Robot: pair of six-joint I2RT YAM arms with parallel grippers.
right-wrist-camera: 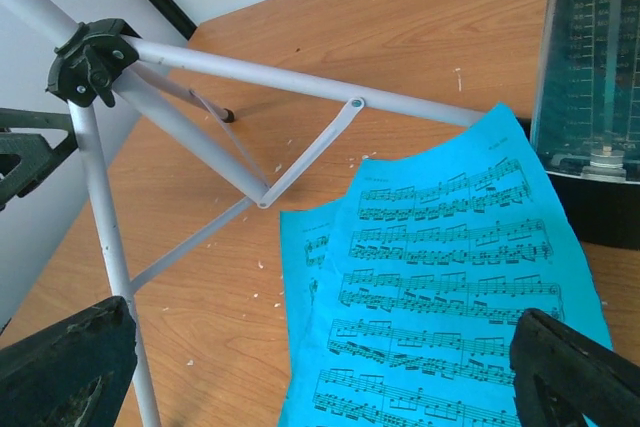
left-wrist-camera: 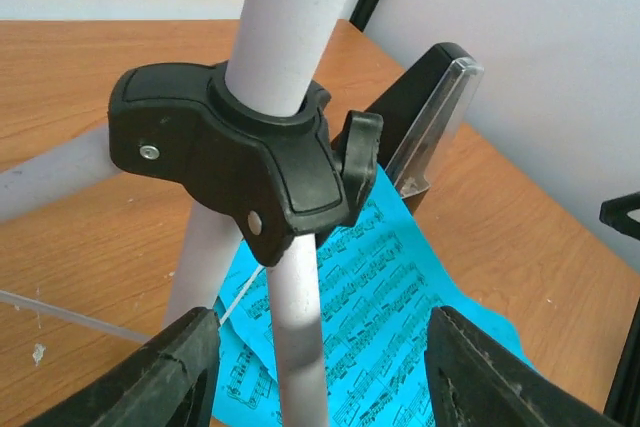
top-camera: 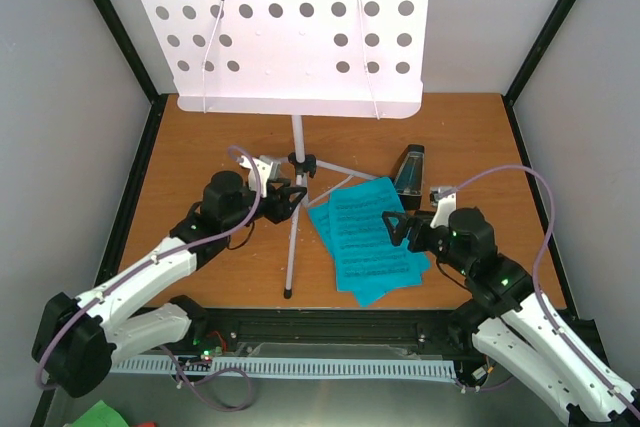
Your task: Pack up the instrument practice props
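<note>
The stand [top-camera: 296, 42] stood at the middle of the bench [top-camera: 200, 147], its white perforated desk filling the top of the overhead view and its three legs spread on the wood below. The left tool [top-camera: 290, 197] sat at centre frame, right up against the tripod. From its own camera, the black hub [left-wrist-camera: 250, 157] with its small knob [left-wrist-camera: 358, 152] filled the middle of the picture. One leg [left-wrist-camera: 295, 337] ran down between the two fingers [left-wrist-camera: 170, 372]. The jaws were parted about halfway, with a gap on either side of the tube, so they gripped nothing.

The cyan pages [top-camera: 370, 242] lay flat on the bench, right of centre, fanned slightly and overlapping, with one leg of the stand reaching to their upper edge. The metronome [top-camera: 407, 172] stood upright just above them in the frame, its clear cover [left-wrist-camera: 450, 107] on it, and its base touched or just met the top page.

The right tool [top-camera: 402, 227] hung over the right part of the pages at lower right. Its jaws were spread wide and empty, and the fingers showed only at the bottom corners of its own view.
</note>
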